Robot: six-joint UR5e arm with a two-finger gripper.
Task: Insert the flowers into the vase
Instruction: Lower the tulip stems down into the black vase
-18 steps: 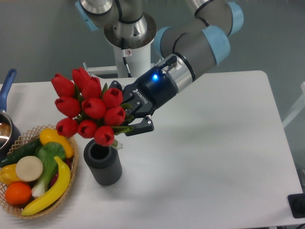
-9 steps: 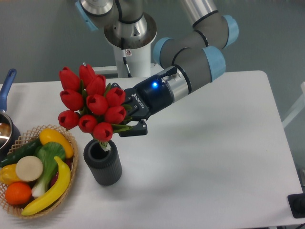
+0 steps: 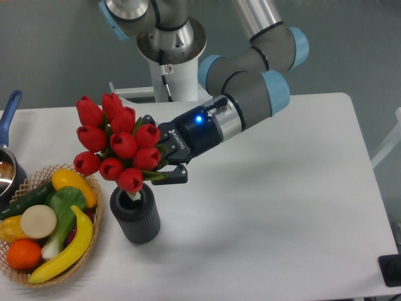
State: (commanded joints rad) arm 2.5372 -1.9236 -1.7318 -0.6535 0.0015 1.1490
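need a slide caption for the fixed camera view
Tool holds red flowers with stems entering the dark vase, beside a fruit basket.

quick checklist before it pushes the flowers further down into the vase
1. Grip: the gripper is shut on the bunch of glossy red tulip buds with green leaves, holding it among the leaves. Ok.
2. Alignment: the stem end sits in the round mouth of the dark grey ribbed cylinder vase. Ok.
3. Bunch tilt: the buds lean up and to the left rather than straight above the vase. Not ok.
4. Stem depth: hidden inside the mouth. Cannot tell.
5. Vase standing: upright on the white table. Ok.
6. Neighbour: the woven wicker basket of plastic fruit and vegetables lies close to the vase's left side; whether they touch, cannot tell.
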